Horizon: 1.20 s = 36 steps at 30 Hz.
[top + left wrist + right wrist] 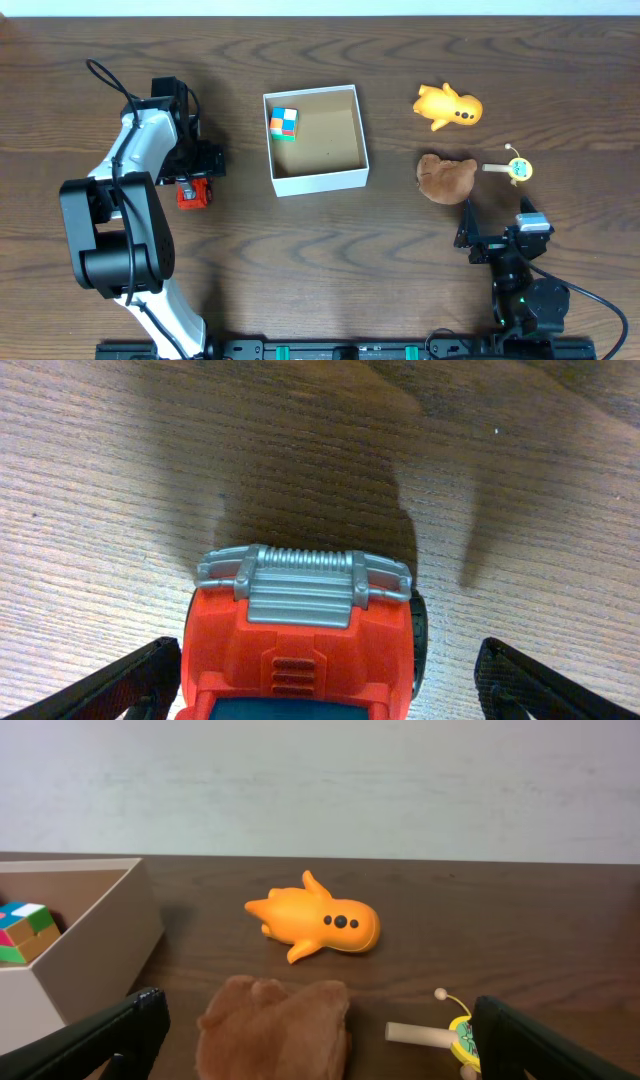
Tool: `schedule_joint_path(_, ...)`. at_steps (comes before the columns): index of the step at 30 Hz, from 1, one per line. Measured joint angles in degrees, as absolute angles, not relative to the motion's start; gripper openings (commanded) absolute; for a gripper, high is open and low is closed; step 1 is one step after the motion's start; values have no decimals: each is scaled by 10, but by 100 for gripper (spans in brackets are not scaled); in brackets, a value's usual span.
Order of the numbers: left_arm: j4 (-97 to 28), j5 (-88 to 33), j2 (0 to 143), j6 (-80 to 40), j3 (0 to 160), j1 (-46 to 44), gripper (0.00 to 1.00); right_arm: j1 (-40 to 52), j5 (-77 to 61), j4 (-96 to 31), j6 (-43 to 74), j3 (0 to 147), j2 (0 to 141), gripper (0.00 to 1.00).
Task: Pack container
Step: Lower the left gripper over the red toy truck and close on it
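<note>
1. Two pincers stood spread wide, neither pinching anything. The left gripper (325, 685) hung low over a red plastic toy truck with a grey ribbed bumper (300, 650), one finger (130, 682) on each side of it. The left finger sat just beside the truck's flank, though the wrist view was too tight to tell whether it touched. The other finger stood apart from the wheel.
2. The right gripper (320, 1045) hung well above the table near its front edge, its jaws wide apart and facing a brown plush toy (275, 1025) just ahead of it.
3. The square, shallow white cardboard container with a brown inside (320, 181) rested near the middle of the table, between the two arms and closer to the left one. Its open top faced up.
4. A small multicoloured puzzle cube (283, 124) lay inside the container, tucked into the far left corner against the walls. The rest of the brown floor was bare.
5. The red truck lay outside the container, near its left wall and apart from it, with bare wood between them.
6. An orange rubbery animal-shaped toy with three dark dots (448, 106) lay well right of the container, towards the far edge. The brown plush sat nearer than it, a strip of table separating the two.
7. A small yellow and green toy on a pale wooden handle (510, 169) lay just right of the plush, its handle end almost meeting it.
8. The dark brown wood-grain table (400, 260) was bare between the plush and the container's right wall. A pale plain wall (320, 780) rose behind the table's far edge.
</note>
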State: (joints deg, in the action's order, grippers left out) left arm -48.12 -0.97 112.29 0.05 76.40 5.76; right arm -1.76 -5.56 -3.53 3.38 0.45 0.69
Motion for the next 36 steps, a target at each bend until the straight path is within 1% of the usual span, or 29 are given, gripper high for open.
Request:
schedule_joint_path(6,-481,-10,1123,0,764,58,91,-18,-56,-35,34,4,7,99)
schedule_joint_path(17,-490,-45,1123,-4,764,58,91,-18,-56,-35,34,4,7,99)
schedule_joint_path(36,-506,-53,1093,-4,764,58,91,-18,-56,-35,34,4,7,99)
